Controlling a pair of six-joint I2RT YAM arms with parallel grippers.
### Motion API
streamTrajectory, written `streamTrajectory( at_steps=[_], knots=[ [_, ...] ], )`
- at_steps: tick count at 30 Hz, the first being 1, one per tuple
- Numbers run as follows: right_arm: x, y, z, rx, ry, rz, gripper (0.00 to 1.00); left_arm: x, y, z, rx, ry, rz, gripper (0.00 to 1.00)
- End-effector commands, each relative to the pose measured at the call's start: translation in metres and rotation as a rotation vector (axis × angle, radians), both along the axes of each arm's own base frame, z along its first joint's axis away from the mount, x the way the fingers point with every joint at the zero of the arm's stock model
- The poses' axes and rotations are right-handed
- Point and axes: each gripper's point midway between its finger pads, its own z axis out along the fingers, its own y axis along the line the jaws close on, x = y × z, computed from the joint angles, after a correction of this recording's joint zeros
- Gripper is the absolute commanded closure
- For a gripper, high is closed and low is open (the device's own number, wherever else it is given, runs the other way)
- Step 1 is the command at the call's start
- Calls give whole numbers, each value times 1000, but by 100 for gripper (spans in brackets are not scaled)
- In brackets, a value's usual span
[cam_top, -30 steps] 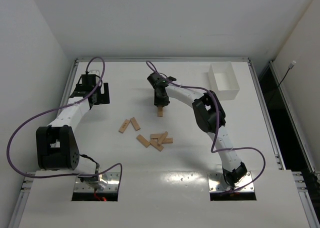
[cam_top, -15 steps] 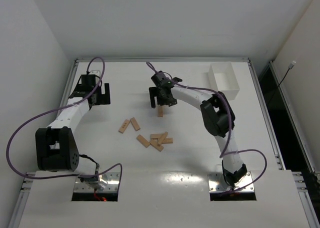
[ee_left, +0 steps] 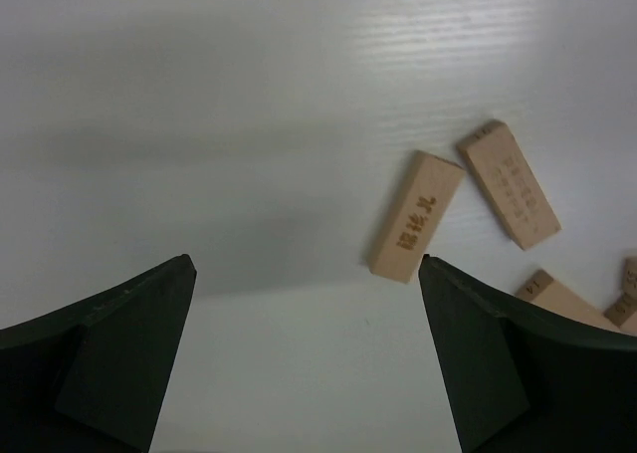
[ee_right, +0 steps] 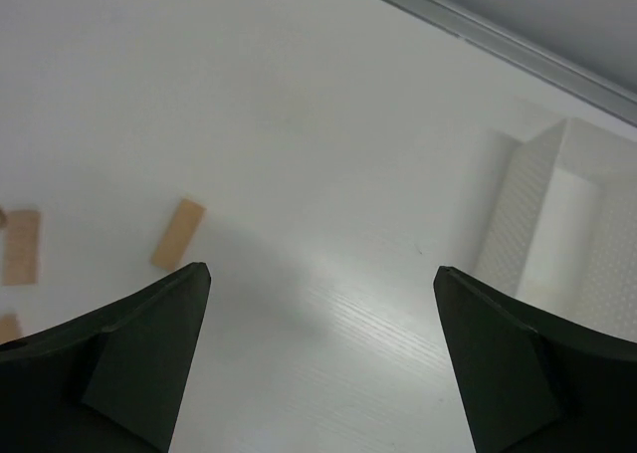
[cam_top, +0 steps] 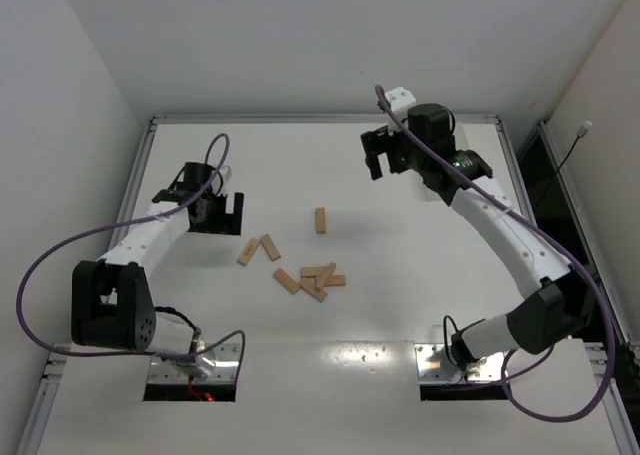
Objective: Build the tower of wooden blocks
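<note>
With my left end effector (cam_top: 225, 218) and right end effector (cam_top: 384, 161) both spread wide and empty, I judge the wood blocks (cam_top: 316, 273), scattered flat on the worktop (cam_top: 400, 305) with a lone block (cam_top: 320, 220) set apart beyond them, light, stiff and best pinched across their long narrow sides.

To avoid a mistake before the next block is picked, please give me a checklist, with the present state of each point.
1. Right gripper open and empty: ok.
2. Left gripper open and empty: ok.
3. Lone block lying flat, apart from the others: ok.
4. Second layer on the lone block: not ok, nothing lies on it.
5. Block nearest the left gripper flat and uncovered: ok.
6. Pile of blocks separated for a clean grasp: not ok, they lie against or over each other.
</note>
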Motion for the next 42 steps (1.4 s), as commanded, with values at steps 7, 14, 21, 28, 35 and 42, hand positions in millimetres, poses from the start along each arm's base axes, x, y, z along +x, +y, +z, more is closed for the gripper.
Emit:
streamTrajectory(
  at_steps=[7, 14, 21, 28, 35, 42],
  knots=[
    [-12, -40, -70, -98, 130, 52, 9, -26, -55, -15, -7, 80, -191, 20],
    [-5, -36, -77, -42, 178, 65, 10, -34, -67, -40, 7, 179, -243, 27],
    [-1, -35, -87, -3, 227, 87, 11, -35, -76, -52, 28, 223, -274, 37],
    [2, -36, -89, 48, 253, 97, 13, -31, -71, -64, 81, 257, -242, 42],
    [0, -31, -92, 63, 267, 122, 14, -25, -69, -73, 102, 281, -224, 1],
    [2, -31, -93, 81, 273, 123, 16, -23, -70, -76, 104, 291, -224, 1]
  ],
)
